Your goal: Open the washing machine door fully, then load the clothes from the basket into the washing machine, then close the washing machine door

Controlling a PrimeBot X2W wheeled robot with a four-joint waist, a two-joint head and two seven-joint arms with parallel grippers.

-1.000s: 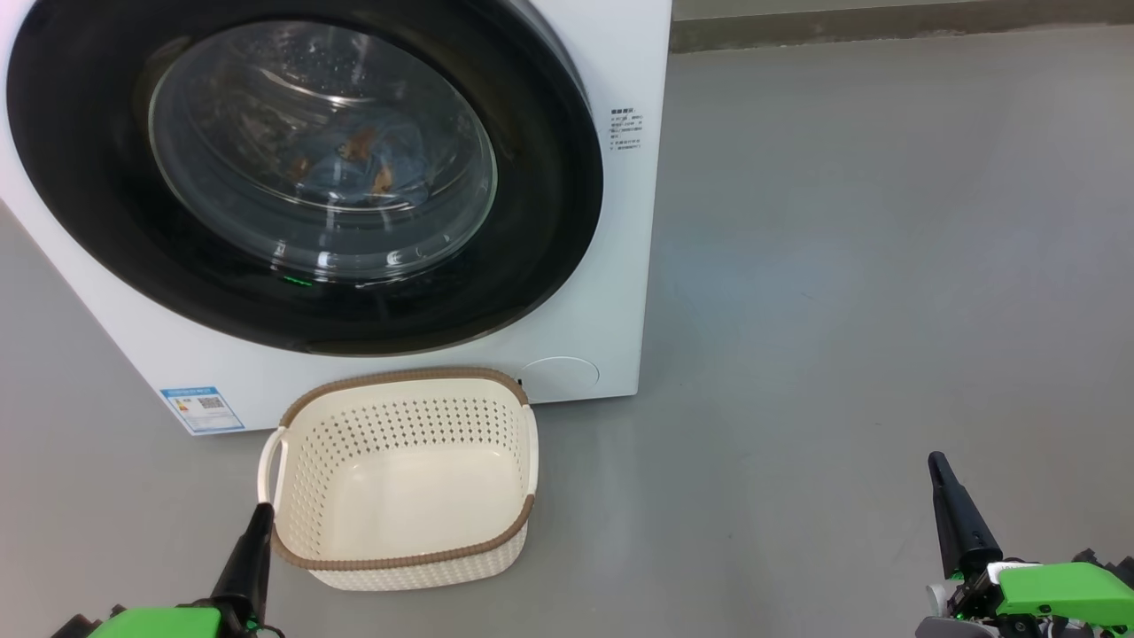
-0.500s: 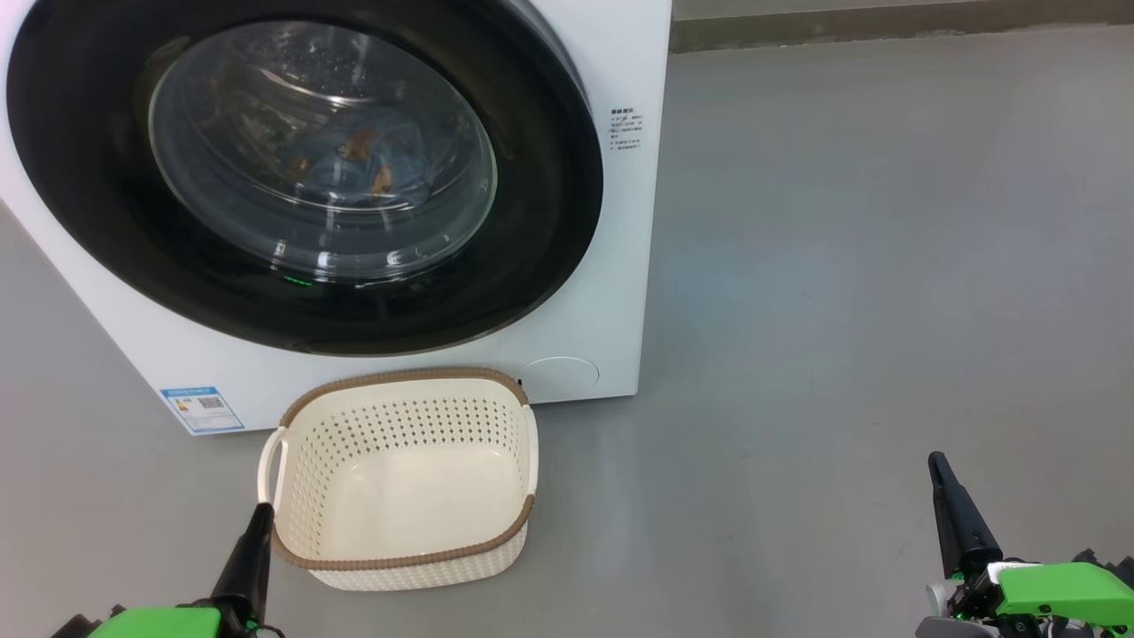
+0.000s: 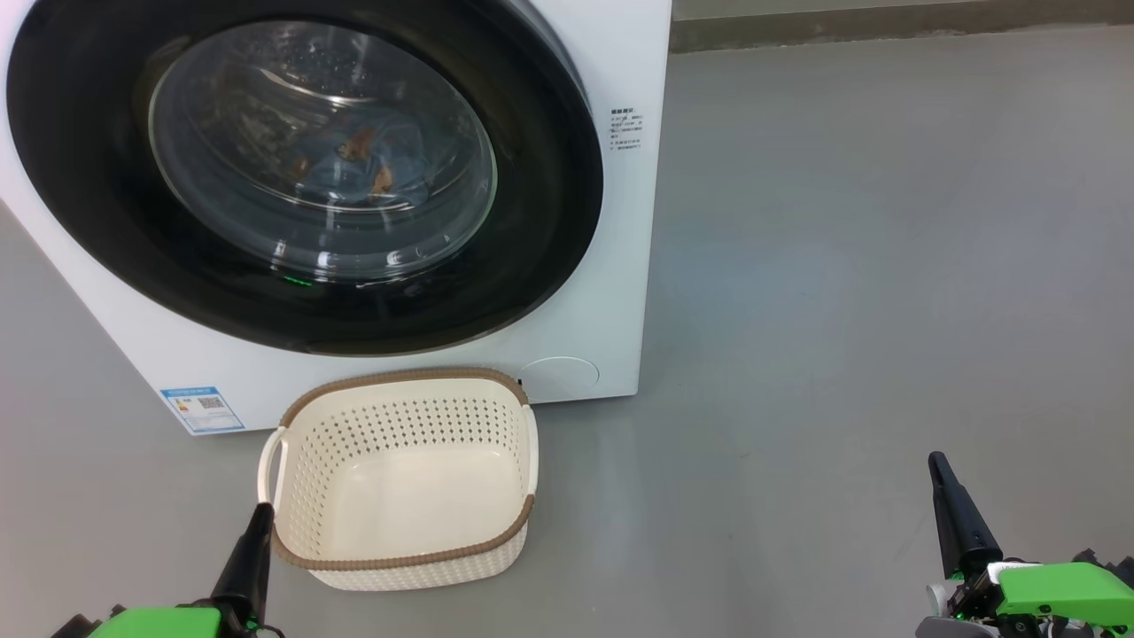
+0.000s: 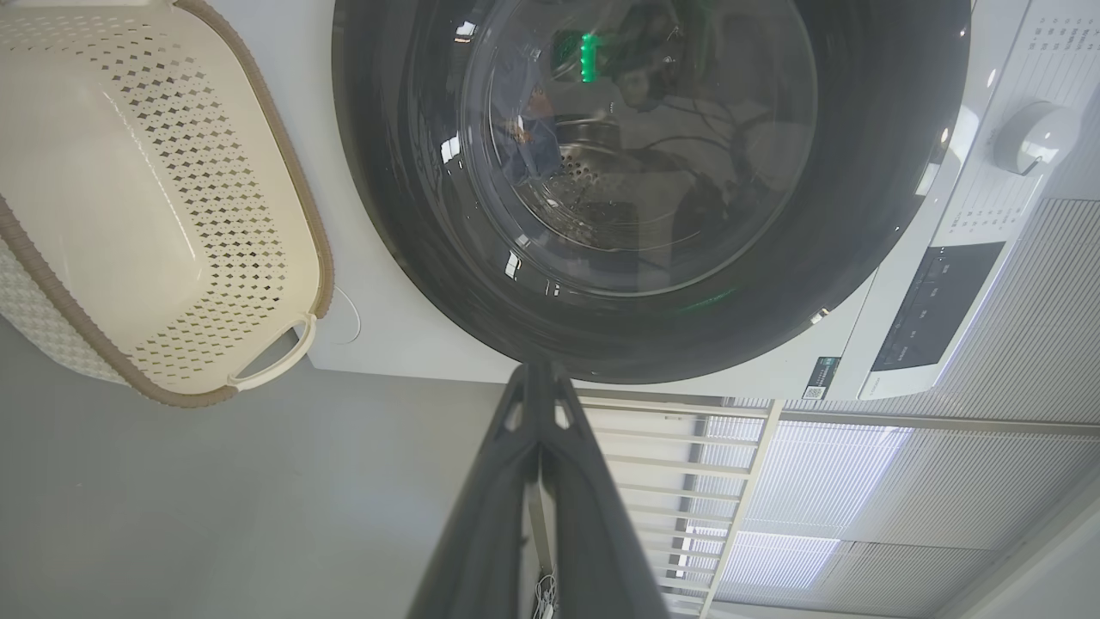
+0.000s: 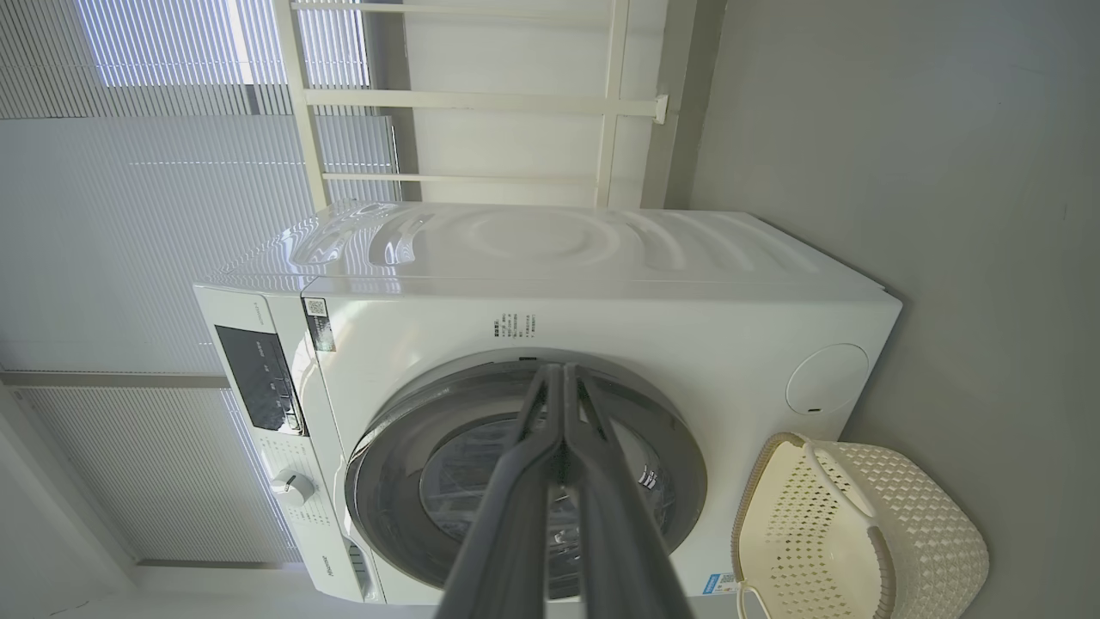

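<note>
Clothes (image 3: 354, 167) show through the washing machine door (image 3: 540, 221) in head view; left gripper (image 4: 540, 374) and right gripper (image 5: 563, 371) pinched together, empty.

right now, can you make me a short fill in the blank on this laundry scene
The washing machine door is ___.
The basket is ___.
The blue clothes lie ___ the washing machine.
The left claw and right claw are both ___.
Missing: closed; empty; inside; shut
</note>
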